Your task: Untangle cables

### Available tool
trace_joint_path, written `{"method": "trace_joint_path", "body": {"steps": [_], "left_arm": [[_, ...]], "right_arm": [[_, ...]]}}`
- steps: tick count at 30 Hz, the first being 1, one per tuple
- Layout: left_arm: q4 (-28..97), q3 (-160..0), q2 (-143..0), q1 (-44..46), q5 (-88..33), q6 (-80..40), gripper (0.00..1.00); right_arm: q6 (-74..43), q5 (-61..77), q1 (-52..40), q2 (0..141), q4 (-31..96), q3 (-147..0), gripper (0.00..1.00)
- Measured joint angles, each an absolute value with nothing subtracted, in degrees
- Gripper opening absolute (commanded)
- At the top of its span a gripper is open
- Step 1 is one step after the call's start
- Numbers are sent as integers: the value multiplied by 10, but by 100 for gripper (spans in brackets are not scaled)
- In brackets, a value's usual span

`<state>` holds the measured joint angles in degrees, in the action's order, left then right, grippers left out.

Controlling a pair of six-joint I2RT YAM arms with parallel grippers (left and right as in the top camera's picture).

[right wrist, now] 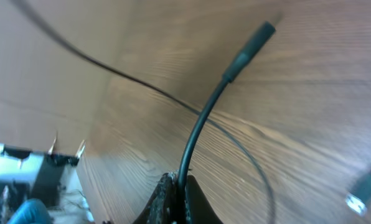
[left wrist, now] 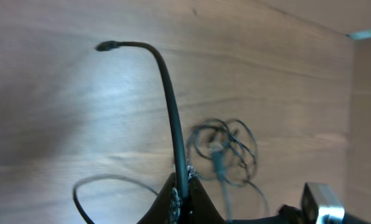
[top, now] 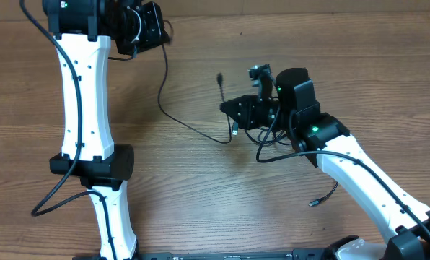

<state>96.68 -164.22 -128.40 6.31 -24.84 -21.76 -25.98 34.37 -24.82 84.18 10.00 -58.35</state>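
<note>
Clamped shut, left gripper [left wrist: 182, 200] and right gripper [right wrist: 176, 198] each pinch one of the cords [left wrist: 170, 99] short of its plug end. Tangle [left wrist: 226, 149] lies on the table [top: 200, 209] by the right gripper. Cords seem light, limp and slick; best held near plugs.

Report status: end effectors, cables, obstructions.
Left end effector shut on first cable end. Right end effector shut on second cable end. Knotted bundle on table, not yet undone. Right arm partly hides it overhead.
</note>
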Motion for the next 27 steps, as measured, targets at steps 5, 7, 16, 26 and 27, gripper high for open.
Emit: {"method": "trace_joint_path", "body": {"steps": [5,7,16,26,27], "left_arm": [[967,-1592,-1284,76,-278,-272,4],[965,-1570,-1284,83,-283,-301,4],[952,-1534,-1285,135,-271,-346,4],[956,-1534,-1285,132,-84,-232,6],[956,-1533,-1285,132,-83,-218,5]], "right_arm": [[-234,349,-264,842,2,-583,6],[-231,351,-266,842,-19,-583,6],[-226,334,-275,842,-1,-584,22],[-236,167,-277,842,201,-586,41],[-242,152,-276,842,211,-586,41]]}}
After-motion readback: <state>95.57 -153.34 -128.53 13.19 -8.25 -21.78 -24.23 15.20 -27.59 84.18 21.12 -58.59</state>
